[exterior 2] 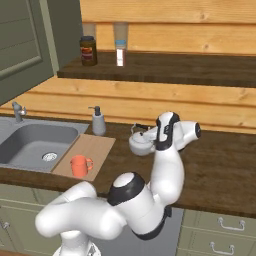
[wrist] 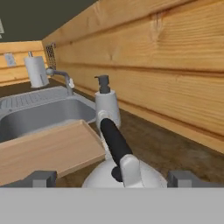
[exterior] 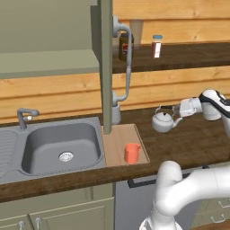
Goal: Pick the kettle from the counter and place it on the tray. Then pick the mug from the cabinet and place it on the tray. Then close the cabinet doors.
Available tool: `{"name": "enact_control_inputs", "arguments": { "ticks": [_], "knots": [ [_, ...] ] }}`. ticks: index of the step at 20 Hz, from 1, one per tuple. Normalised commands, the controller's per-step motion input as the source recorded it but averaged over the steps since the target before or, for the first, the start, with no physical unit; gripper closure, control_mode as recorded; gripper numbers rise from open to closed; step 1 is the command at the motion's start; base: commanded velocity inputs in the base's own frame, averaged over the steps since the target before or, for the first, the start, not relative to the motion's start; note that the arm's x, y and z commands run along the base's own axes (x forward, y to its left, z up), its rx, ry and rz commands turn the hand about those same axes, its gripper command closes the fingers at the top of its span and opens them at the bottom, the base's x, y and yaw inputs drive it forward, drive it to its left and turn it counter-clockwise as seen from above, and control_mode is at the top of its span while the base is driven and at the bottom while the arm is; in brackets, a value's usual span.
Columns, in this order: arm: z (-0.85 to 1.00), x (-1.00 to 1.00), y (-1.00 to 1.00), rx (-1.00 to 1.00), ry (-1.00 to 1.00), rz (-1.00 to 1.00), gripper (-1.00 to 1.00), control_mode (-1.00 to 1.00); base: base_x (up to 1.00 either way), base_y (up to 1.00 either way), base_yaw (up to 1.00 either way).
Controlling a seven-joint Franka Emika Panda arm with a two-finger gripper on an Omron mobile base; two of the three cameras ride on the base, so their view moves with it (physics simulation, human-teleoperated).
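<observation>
Straddling the kettle handle with jaws wide, gripper level at kettle height, kettle standing on worktop right of tray, mug on tray.

The left base view looks forward and down from behind the arm's left; the right base view does likewise from its right. Both share the counter, sink and tray. The hand view looks low and close along the kettle toward the sink.
</observation>
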Motion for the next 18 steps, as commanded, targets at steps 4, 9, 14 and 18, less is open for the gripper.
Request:
{"name": "enact_control_inputs", "arguments": {
  "ticks": [4,9,14,18],
  "knots": [
    [-0.13,0.29,0.00,0.00,-0.05,0.03,-1.00,-1.00,0.00,0.00,0.00],
    [-0.08,0.07,0.00,-0.02,-0.02,0.01,-1.00,-1.00,0.00,0.00,0.00],
    [-0.02,0.06,0.00,0.00,0.00,0.00,-1.00,-1.00,0.00,0.00,0.00],
    [0.02,-0.21,0.07,-0.03,-0.02,0.00,-1.00,-1.00,0.00,0.00,0.00]
  ]
}}
